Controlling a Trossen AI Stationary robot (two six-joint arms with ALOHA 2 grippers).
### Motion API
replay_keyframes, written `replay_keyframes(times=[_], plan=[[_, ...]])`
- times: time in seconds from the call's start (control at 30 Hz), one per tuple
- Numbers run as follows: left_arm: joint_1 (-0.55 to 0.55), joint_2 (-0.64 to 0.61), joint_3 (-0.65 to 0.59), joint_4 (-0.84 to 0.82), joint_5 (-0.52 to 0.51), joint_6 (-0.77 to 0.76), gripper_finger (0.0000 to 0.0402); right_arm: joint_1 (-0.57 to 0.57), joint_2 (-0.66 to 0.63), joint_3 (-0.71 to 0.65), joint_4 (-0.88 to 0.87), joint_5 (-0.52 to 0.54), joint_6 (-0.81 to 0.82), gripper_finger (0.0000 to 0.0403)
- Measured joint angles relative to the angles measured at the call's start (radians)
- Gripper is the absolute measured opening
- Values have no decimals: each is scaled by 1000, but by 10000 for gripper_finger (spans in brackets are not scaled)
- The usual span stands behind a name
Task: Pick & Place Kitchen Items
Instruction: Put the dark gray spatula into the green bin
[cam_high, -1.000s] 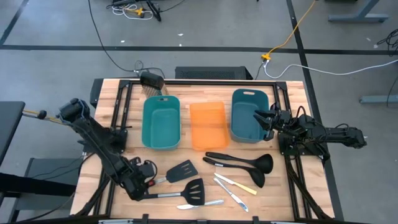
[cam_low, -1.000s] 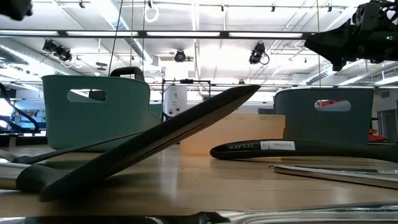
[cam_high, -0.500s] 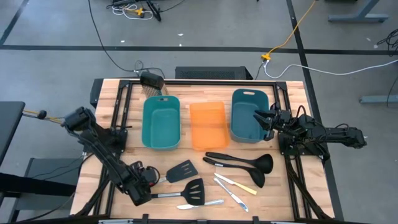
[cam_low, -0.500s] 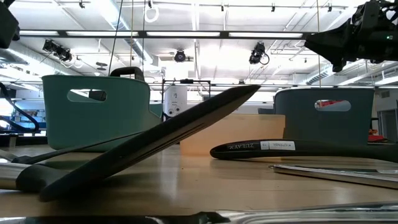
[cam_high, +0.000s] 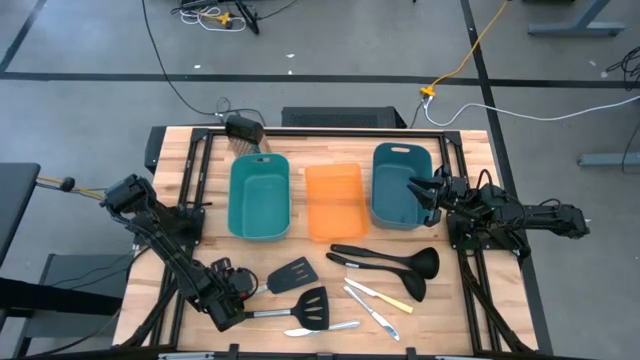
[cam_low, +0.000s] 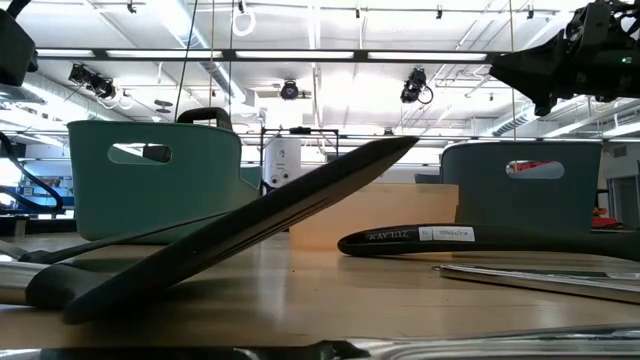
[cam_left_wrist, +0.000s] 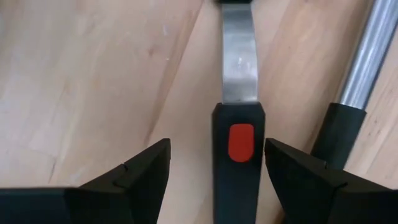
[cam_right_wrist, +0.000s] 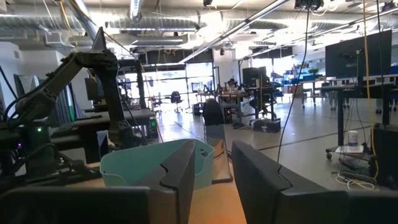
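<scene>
Two black slotted spatulas (cam_high: 293, 273) (cam_high: 310, 307) lie flat at the table's near left. My left gripper (cam_high: 238, 288) points down over their handle ends, open. Its fingers stand on either side of the upper spatula's black handle (cam_left_wrist: 239, 162), which bears a red dot, and do not touch it. The other spatula's handle (cam_left_wrist: 339, 134) lies just beside one finger. Two black ladles (cam_high: 400, 262), a yellow-handled knife (cam_high: 385, 297) and two silver knives (cam_high: 375, 315) (cam_high: 325, 328) lie to the right. My right gripper (cam_high: 413, 190) hovers, open, over the right teal bin (cam_high: 400, 185).
A teal bin (cam_high: 259, 196), an orange bin (cam_high: 333, 200) and the right teal bin stand in a row across the table's middle. Black frame rails (cam_high: 190, 215) run along both sides. Bare wood shows at the near left of the spatulas.
My left gripper has sunk toward the table over the spatula handles, with its fingers staying apart. No utensil has moved.
</scene>
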Motion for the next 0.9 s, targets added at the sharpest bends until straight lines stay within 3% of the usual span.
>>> replay_keyframes(times=[0.9], plan=[[6,5,0,3,15,39,263,0,0,0,0,0,-3,116]])
